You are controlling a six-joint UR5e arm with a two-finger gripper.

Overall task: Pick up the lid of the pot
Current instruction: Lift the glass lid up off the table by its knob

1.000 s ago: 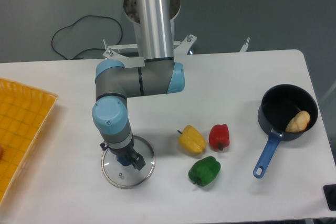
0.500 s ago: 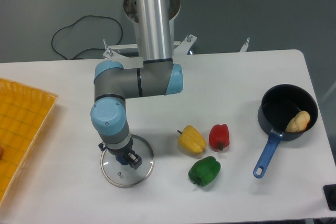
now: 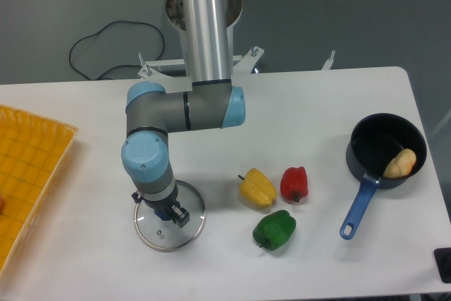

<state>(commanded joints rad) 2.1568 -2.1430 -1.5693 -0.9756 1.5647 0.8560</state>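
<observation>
Three peppers are sharing the worktop (image 3: 324,118) while most other kinds are showing just once.
One yellow pepper (image 3: 258,188), one red pepper (image 3: 294,184) and one green pepper (image 3: 274,230) are making up the three; one lid (image 3: 163,238), one pan (image 3: 373,142) and one brown lumpy thing (image 3: 401,163) are also showing, and one basket (image 3: 62,127) is standing with one red thing (image 3: 1,204) partly cut off at the frame edge. One black thing (image 3: 442,259), one cable (image 3: 134,22) and one robot arm (image 3: 155,103) are appearing too, and two jaws are showing at its end.

Grey tubular arm (image 3: 205,29), light-blue joint caps (image 3: 146,90), dark two-fingered tool (image 3: 161,207)
</observation>
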